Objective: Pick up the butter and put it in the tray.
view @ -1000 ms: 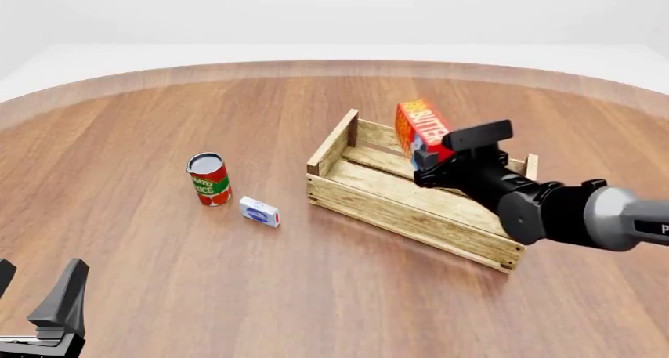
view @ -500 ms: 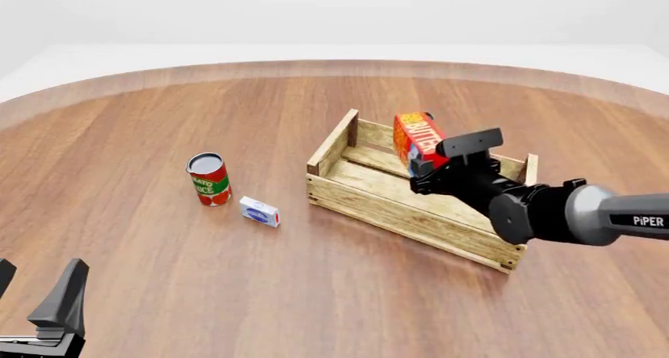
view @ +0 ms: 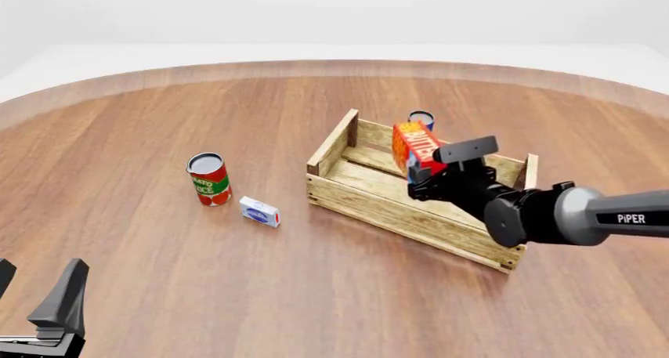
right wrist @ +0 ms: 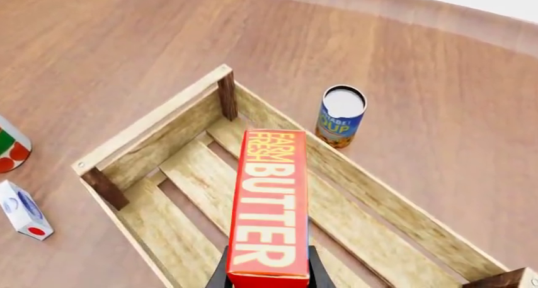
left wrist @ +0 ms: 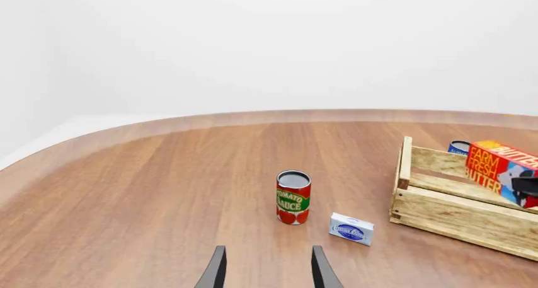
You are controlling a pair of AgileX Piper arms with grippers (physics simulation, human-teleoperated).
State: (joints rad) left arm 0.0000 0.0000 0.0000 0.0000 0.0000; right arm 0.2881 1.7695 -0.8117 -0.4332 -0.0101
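Note:
The butter [view: 415, 147], a red carton with an orange "BUTTER" face, hangs upright and tilted over the inside of the tray [view: 395, 213]. My right gripper [view: 427, 171] is shut on its lower end. In the right wrist view the butter [right wrist: 269, 206] stretches away from my right gripper [right wrist: 267, 276] above the slatted floor of the tray [right wrist: 151, 121]. The left wrist view shows the butter [left wrist: 498, 167] just above the tray [left wrist: 454, 213]. My left gripper [view: 37, 286] stands open near the front left edge, far from both, its fingers [left wrist: 215, 270] holding nothing.
A red-green tomato sauce can [view: 209, 179] stands left of the tray, with a small white-blue box [view: 259, 211] lying beside it. A blue soup can [view: 421, 121] stands just behind the tray's far wall and also shows as the blue can [right wrist: 341, 116] in the right wrist view.
My right gripper has lowered the butter toward the tray floor and drawn slightly left. The blue can behind the tray has come into sight. The left arm has not moved.

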